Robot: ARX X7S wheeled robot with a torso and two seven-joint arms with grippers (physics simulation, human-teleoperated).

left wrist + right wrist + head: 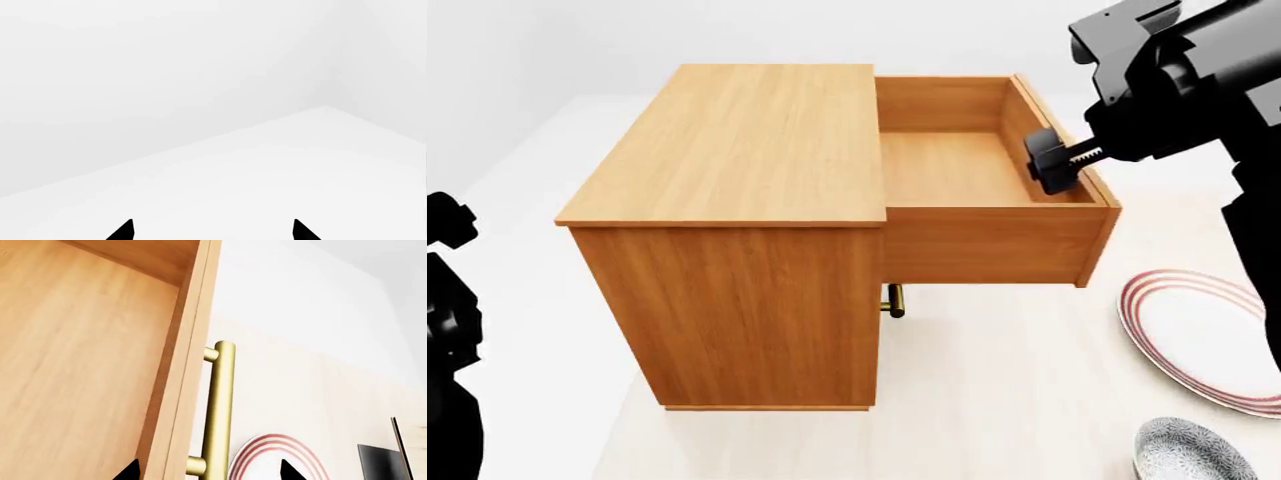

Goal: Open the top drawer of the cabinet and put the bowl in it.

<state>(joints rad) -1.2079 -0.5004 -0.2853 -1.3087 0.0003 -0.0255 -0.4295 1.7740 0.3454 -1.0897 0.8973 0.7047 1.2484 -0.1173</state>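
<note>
I see the cabinet (734,240) in orange-brown wood grain, its top drawer (988,230) matching, with a brass handle (217,410). Beside the cabinet, a white plate (1208,345) carries red rings; the bowl (1190,452) is grey-blue speckled.

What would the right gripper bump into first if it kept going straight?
Probably the top drawer's front panel and brass handle: the right gripper has one fingertip on each side of them. How close is unclear.

the right arm (1188,80) is glossy black and bulky, its right gripper (1049,165) showing a toothed black rail.
</note>
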